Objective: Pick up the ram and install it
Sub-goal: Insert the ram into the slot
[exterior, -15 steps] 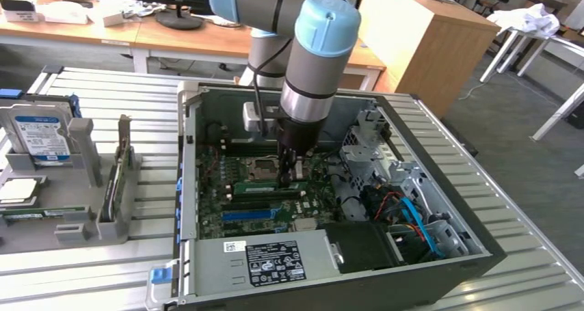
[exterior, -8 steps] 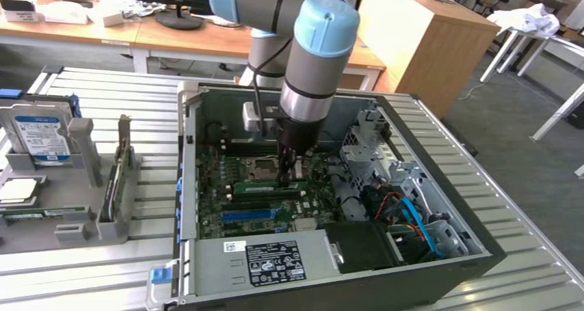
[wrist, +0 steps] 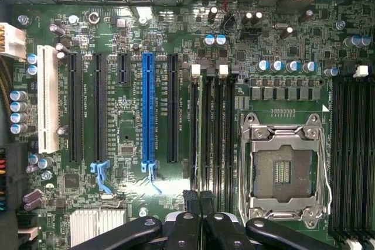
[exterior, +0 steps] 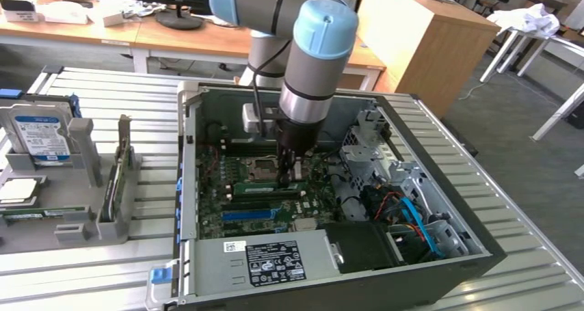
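Wrist view: the gripper (wrist: 201, 197) is seen low over the motherboard (wrist: 129, 203). Its dark fingers (wrist: 191, 199) are pressed together. The tips are placed partway along the ram (wrist: 201, 133). Contact cannot be told. The ram is seen edge-on, standing upright in a black memory slot. That slot is one of a row between the expansion slots and the CPU socket (wrist: 284, 168). The long blue slot (wrist: 147, 109) is set further off, beside black ones.

Exterior view, front to back:
- A grey power supply (exterior: 273, 262) with a label is mounted at the near end of the open computer case (exterior: 456, 270).
- The blue slot (exterior: 248, 214) is seen on the board behind it.
- The gripper (exterior: 290, 178) is lowered into the case.
- The ram (exterior: 260, 186) is seen as a green strip at the gripper's tip, mostly on the exterior view's left of it.
- The CPU socket (exterior: 260, 167) is located just behind the ram.
- The arm (exterior: 315, 58) is held nearly upright above the case.
- On the exterior view's left, a hard drive (exterior: 41, 137) is stood in a grey holder on the metal table (exterior: 109, 85).
- Wooden desks (exterior: 91, 31) are seen at the back.
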### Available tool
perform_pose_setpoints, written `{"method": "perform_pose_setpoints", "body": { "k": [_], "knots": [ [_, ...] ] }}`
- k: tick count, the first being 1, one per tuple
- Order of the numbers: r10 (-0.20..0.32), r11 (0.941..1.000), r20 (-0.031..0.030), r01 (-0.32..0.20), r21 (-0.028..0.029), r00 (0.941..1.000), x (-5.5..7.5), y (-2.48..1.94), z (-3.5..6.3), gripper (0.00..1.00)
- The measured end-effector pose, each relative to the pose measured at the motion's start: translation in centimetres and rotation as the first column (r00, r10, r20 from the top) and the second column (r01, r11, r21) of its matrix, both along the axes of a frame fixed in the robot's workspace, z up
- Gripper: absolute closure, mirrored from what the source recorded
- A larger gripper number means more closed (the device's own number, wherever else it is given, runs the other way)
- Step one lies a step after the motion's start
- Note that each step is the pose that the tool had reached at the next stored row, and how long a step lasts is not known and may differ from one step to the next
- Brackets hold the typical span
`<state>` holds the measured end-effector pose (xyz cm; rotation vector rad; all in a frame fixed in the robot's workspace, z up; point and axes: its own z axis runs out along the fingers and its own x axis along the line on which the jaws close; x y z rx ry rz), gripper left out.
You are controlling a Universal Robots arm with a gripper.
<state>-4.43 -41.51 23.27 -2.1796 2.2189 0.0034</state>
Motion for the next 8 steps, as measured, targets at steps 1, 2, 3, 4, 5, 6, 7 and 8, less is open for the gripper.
{"method": "perform_pose_setpoints", "body": {
  "k": [1,2,3,4,5,6,7,8],
  "knots": [
    [0.000,1.0000,0.0000,0.000,0.0000,1.0000,-0.01,0.02,-0.05,0.88],
    [0.000,1.0000,-0.0001,0.000,-0.0001,1.0000,-0.01,0.04,-0.09,0.88],
    [0.000,1.0000,-0.0001,0.000,-0.0001,1.0000,-0.01,0.05,-0.13,0.88],
    [0.000,1.0000,-0.0001,0.000,-0.0002,1.0000,-0.01,0.07,-0.15,0.88],
    [0.000,1.0000,-0.0002,0.000,-0.0002,1.0000,-0.02,0.08,-0.17,0.88],
    [0.000,1.0000,-0.0002,0.000,-0.0003,1.0000,-0.02,0.08,-0.17,0.88],
    [0.000,1.0000,-0.0002,0.000,-0.0003,1.0000,-0.02,0.08,-0.18,0.88],
    [0.000,1.0000,-0.0001,0.000,-0.0003,1.0000,-0.02,0.08,-0.18,0.88]
  ]
}}
